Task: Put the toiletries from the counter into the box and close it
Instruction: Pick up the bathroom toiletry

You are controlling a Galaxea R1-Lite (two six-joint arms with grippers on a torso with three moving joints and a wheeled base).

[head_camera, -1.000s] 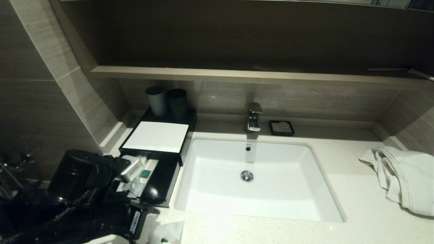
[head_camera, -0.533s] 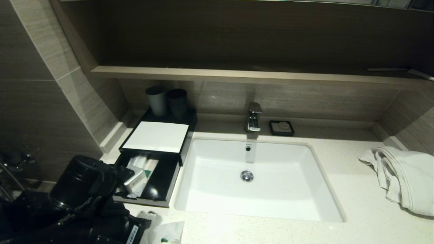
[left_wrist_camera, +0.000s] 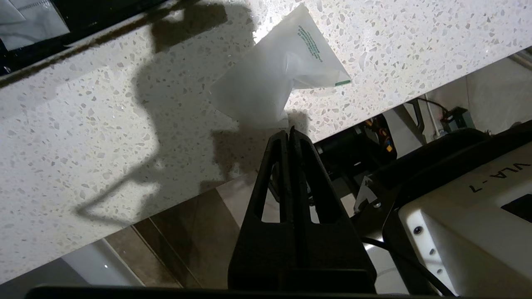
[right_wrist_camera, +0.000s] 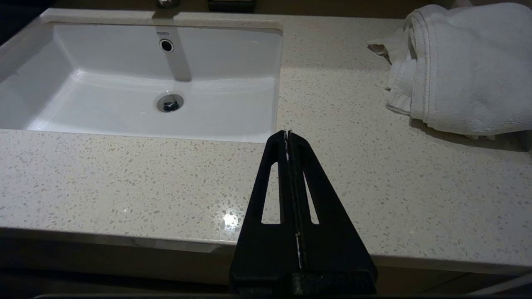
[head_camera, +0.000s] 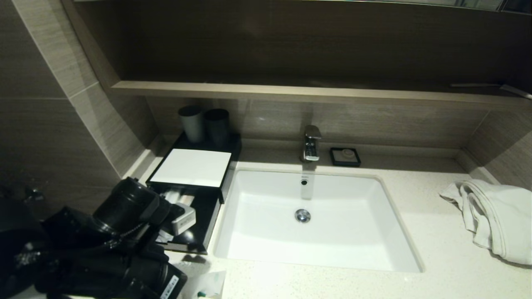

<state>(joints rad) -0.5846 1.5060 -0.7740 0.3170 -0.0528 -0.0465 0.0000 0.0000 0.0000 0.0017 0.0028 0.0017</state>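
Observation:
The black box with a white top panel (head_camera: pixel 189 168) stands at the left of the counter (head_camera: pixel 436 249). Its drawer (head_camera: pixel 201 224) is pulled out, with sachets inside (head_camera: pixel 173 197). One translucent sachet with green print (left_wrist_camera: pixel 278 79) lies on the counter near the front edge, in front of the drawer; it also shows in the head view (head_camera: pixel 208 284). My left gripper (left_wrist_camera: pixel 289 132) is shut and empty, a hand's width above the counter's front edge with its tips next to that sachet. My right gripper (right_wrist_camera: pixel 287 133) is shut and empty over the counter, right of the sink.
The white sink (head_camera: pixel 316 257) fills the middle of the counter, with a tap (head_camera: pixel 311 143) and a small black soap dish (head_camera: pixel 345 156) behind it. Two dark cups (head_camera: pixel 204 123) stand on the back of the box. A white towel (head_camera: pixel 496 216) lies at the right.
My left arm has moved slightly and turned, so its gripper now points at the counter's front edge by the loose sachet. The right arm has not moved.

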